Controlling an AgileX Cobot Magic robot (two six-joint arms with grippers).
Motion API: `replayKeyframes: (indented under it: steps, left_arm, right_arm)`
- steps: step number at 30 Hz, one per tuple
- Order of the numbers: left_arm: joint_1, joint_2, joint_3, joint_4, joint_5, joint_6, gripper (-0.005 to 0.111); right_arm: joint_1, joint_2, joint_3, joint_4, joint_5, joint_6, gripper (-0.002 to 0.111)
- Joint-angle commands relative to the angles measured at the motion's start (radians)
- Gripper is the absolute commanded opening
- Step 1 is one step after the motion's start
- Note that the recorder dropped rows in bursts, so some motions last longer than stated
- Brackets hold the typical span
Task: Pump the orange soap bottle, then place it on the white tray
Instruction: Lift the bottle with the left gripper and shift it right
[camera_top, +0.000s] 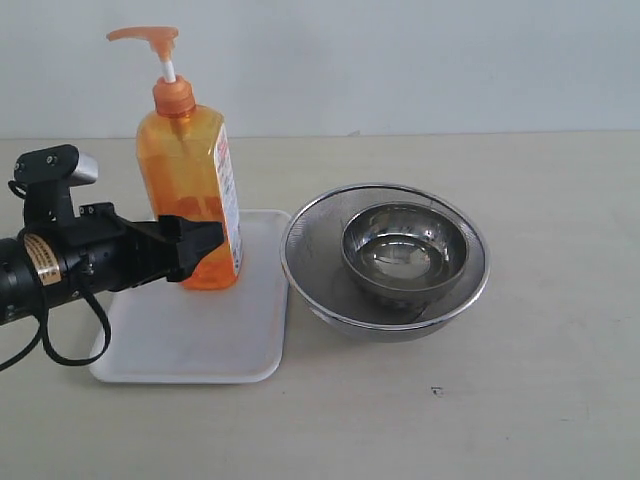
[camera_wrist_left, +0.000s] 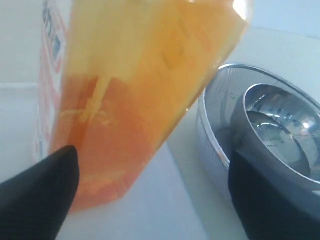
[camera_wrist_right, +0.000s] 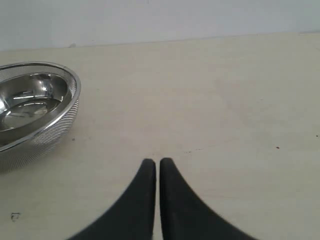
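Tabletop (camera_top: 520, 420) beige, wall (camera_top: 450, 60) pale, orange bottle (camera_top: 185, 170) on white tray (camera_top: 200, 340) between open left jaws, right jaws closed.

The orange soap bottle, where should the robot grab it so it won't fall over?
Probably low on the body of the orange soap bottle, coming level from the left, where the left gripper has its jaws open around it. It stands upright on the white tray, tall with a thin pump neck, so pinching its flat sides down low should keep it steady.
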Motion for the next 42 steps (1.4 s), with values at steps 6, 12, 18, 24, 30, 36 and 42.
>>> replayKeyframes:
  steps: [6,12,18,24,30,36,42]
  left_arm:
    - [-0.008,0.005,-0.052,-0.015,-0.037,0.016,0.076]
    - [-0.008,0.005,-0.069,-0.043,-0.034,0.043,0.076]
    - [-0.008,0.005,-0.075,-0.045,-0.027,0.097,0.076]
    - [-0.008,0.005,-0.075,-0.048,-0.022,0.139,0.076]
    - [-0.008,0.005,-0.075,-0.085,-0.030,0.139,0.099]
    - [-0.008,0.005,-0.104,-0.119,-0.041,0.221,0.100]
    - [-0.008,0.005,-0.123,-0.124,-0.041,0.228,0.100]
  right_arm:
    - [0.000,-0.005,0.000,-0.007,-0.013,-0.002,0.000]
    - [0.000,-0.005,0.000,-0.007,-0.013,-0.002,0.000]
    - [0.000,-0.005,0.000,-0.007,-0.013,-0.002,0.000]
    - [0.000,-0.005,0.000,-0.007,-0.013,-0.002,0.000]
    - [0.000,-0.005,0.000,-0.007,-0.013,-0.002,0.000]
    - [0.000,-0.005,0.000,-0.007,-0.013,-0.002,0.000]
    - [0.000,-0.005,0.000,-0.007,-0.013,-0.002,0.000]
